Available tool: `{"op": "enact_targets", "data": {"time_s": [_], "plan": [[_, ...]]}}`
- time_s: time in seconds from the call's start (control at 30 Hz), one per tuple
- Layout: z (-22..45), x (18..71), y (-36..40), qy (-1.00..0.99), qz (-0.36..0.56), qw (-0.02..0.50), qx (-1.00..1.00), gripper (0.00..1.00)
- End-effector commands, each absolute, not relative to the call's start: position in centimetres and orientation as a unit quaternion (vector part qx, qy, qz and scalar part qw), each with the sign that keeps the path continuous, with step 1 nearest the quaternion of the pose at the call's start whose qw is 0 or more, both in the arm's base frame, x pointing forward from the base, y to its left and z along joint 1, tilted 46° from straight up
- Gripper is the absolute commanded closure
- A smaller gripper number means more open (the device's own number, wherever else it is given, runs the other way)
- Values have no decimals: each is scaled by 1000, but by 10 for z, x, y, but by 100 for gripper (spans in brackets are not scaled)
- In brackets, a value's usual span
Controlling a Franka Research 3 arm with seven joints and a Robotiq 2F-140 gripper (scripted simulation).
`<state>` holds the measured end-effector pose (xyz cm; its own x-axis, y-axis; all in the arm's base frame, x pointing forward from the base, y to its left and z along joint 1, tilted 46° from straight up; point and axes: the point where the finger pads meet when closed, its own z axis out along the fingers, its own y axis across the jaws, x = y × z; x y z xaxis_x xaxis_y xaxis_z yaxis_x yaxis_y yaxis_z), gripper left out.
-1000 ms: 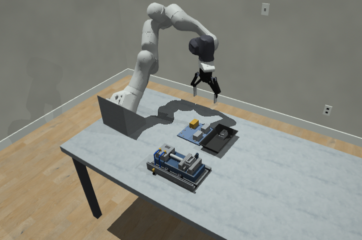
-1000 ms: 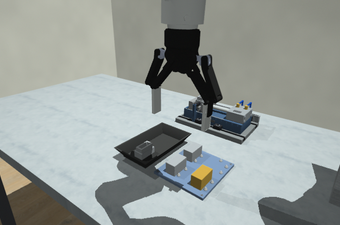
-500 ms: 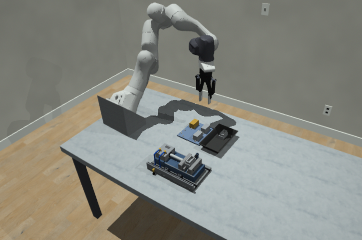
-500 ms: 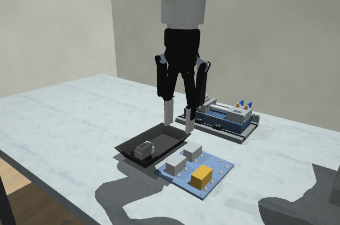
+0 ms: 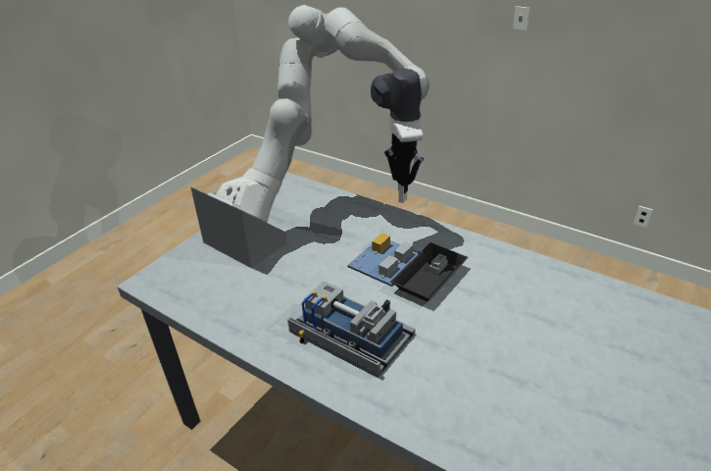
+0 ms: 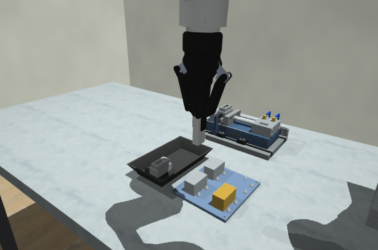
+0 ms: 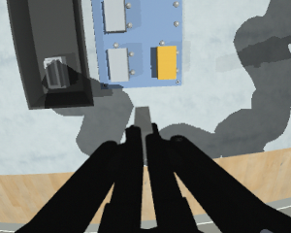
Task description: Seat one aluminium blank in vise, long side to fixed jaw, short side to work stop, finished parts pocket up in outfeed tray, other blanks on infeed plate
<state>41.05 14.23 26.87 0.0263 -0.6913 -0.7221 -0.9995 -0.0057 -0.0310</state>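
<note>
My gripper (image 5: pixel 402 194) hangs high above the table behind the infeed plate, shut with nothing between its fingers; it also shows in the exterior view (image 6: pixel 197 138) and the wrist view (image 7: pixel 144 126). The blue infeed plate carries two aluminium blanks (image 6: pixel 214 167) (image 6: pixel 195 183) and one brass blank (image 6: pixel 223 196), all flat. The dark outfeed tray (image 6: pixel 171 159) beside the plate holds a finished part (image 6: pixel 159 166) at one end, close to the wall; I cannot tell if it leans. The vise (image 6: pixel 245 129) has another pocketed part (image 6: pixel 226 109) in its opening.
A grey wedge-shaped block (image 5: pixel 233 228) stands at the table's back left, by the robot base. The plate has small pins (image 7: pixel 177 6) along its rows. The table's front edge runs close to the vise (image 5: pixel 350 325).
</note>
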Motion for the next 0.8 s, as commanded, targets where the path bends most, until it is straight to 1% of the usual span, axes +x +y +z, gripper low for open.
{"op": "enact_targets", "data": {"time_s": [0.0,0.77], "plan": [[268,411,142,644,268,288,-656,100],[264,411,146,644,268,288,-656,100]]}}
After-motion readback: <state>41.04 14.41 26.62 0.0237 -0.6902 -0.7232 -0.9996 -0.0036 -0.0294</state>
